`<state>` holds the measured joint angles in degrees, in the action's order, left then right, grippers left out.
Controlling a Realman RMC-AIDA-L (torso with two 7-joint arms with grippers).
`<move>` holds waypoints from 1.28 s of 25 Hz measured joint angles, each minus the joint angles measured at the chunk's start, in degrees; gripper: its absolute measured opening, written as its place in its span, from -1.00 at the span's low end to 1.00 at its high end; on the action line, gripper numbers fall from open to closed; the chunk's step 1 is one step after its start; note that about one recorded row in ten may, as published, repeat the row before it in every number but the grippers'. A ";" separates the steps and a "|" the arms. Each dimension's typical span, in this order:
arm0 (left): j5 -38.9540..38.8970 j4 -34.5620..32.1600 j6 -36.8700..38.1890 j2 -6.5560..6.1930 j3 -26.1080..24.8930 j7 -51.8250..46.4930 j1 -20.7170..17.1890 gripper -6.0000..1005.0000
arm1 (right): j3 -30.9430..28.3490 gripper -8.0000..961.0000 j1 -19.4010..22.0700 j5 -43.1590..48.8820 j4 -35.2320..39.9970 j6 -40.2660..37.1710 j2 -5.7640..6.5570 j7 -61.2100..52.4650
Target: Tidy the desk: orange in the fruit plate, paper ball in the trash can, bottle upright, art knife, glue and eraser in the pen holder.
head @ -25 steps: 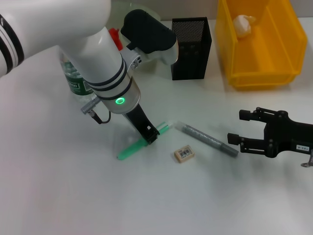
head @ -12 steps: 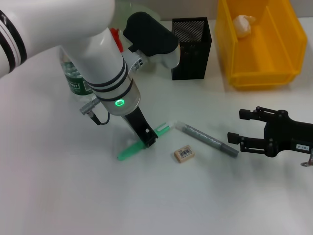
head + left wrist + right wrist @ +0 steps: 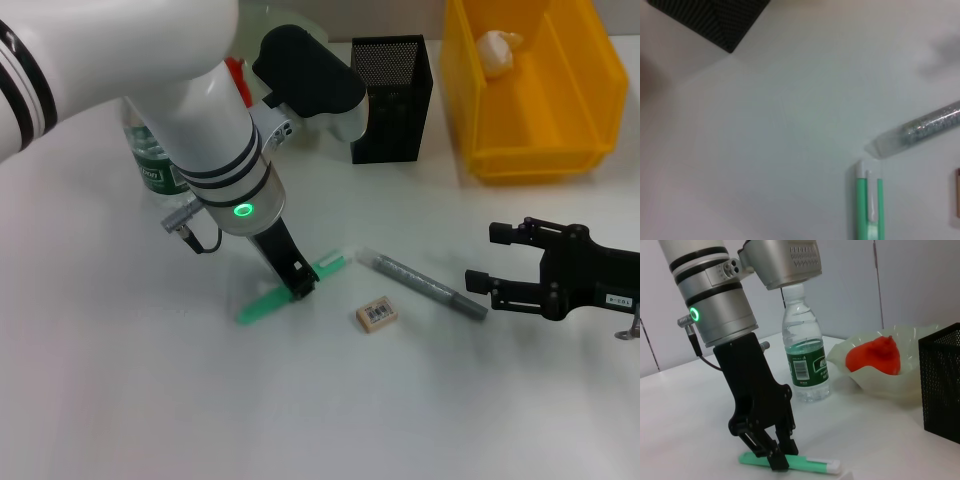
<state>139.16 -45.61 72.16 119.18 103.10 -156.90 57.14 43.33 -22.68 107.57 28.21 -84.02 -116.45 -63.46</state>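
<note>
Left gripper [image 3: 300,288] has sunk onto green knife [image 3: 268,303], jaws closing around it; knife nudged, lift likely next. Right gripper [image 3: 480,290] idle, jaws apart, empty.

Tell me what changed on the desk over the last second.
The left gripper crept a little toward the robot's left along the green art knife, jaws closed around its middle; the knife's tilt shifted slightly but it still lies on the desk. The eraser, glue stick, pen holder, bottle and idle right gripper stayed put.
</note>
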 joint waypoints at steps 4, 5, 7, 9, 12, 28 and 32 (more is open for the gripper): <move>0.73 -0.23 0.04 0.00 0.42 0.01 0.00 -0.46 | 0.00 0.63 -0.05 -0.06 0.00 0.00 0.00 0.00; 0.73 -0.23 0.04 0.00 0.42 0.01 0.00 -0.48 | 0.00 0.63 -0.06 -0.07 0.00 0.00 0.00 0.00; 0.73 -0.37 -0.02 0.00 0.81 0.07 -0.01 -0.54 | 0.00 0.63 -0.07 -0.11 0.00 0.00 0.00 -0.01; 0.74 -0.48 -0.05 0.00 0.74 0.09 -0.05 -0.59 | 0.00 0.63 -0.08 -0.14 0.00 -0.01 0.00 -0.02; 0.78 -3.05 0.58 0.00 -0.79 0.19 -0.89 -0.61 | 0.00 0.63 -0.08 -0.18 -0.01 0.14 0.05 -0.03; -17.02 -17.03 3.97 -0.48 -26.00 16.30 -13.44 -0.61 | 0.00 0.63 -0.01 -0.18 -0.09 0.61 -0.22 -0.79; -32.93 -12.80 -2.05 -0.40 -27.37 31.16 -17.33 -0.61 | 0.00 0.63 -0.14 -0.04 -0.09 0.62 -0.27 -1.43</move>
<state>106.23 -58.41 70.10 118.78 75.73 -125.74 39.81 43.33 -22.82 107.53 28.12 -83.40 -116.73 -64.89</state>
